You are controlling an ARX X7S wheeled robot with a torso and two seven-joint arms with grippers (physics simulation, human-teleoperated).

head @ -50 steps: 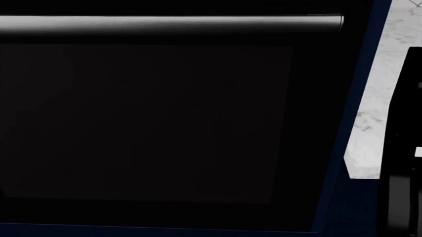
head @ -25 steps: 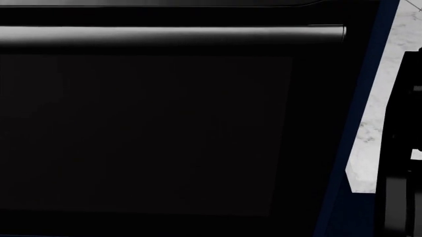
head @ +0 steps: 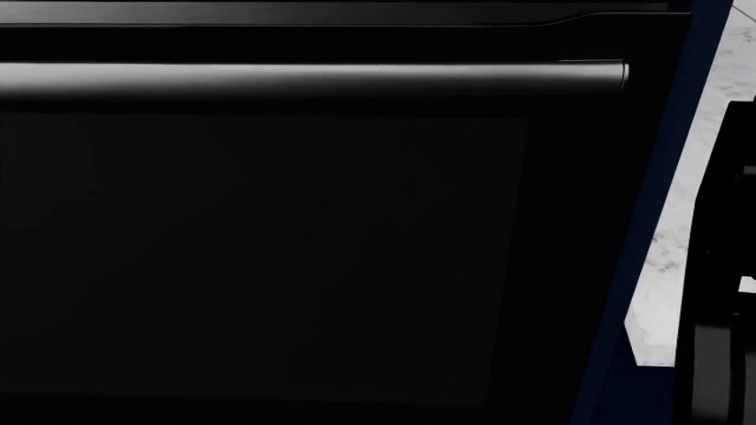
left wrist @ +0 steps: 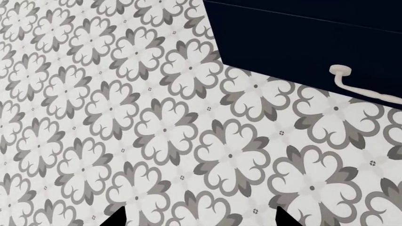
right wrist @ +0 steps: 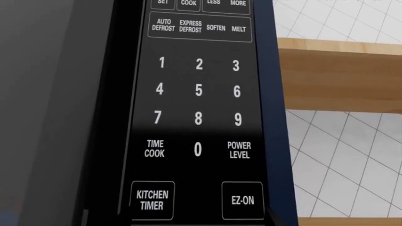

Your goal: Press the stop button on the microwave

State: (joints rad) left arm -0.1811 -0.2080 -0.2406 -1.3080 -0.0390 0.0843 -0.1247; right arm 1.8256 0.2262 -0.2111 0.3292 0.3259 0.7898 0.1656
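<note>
Left gripper (left wrist: 197, 222): only two black pointed jaw tips visible, matte, plain, unmarked.

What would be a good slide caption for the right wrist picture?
Close-up of the microwave keypad, number keys above the KITCHEN TIMER button and EZ-ON button; no stop button in view.

On the microwave's control panel (right wrist: 197, 108), the top row of keys is cut by the picture's edge, leaving only "SET", "COOK", "LESS" and "MORE". Below the KITCHEN TIMER key (right wrist: 152, 200) the panel runs out of frame, so no stop button shows. The left claw (left wrist: 199, 217) shows only as two dark fingertip corners. The cabinet handle (left wrist: 364, 87) is cropped partway. The right claw just shows as two dark fingertips at the bottom edge.
</note>
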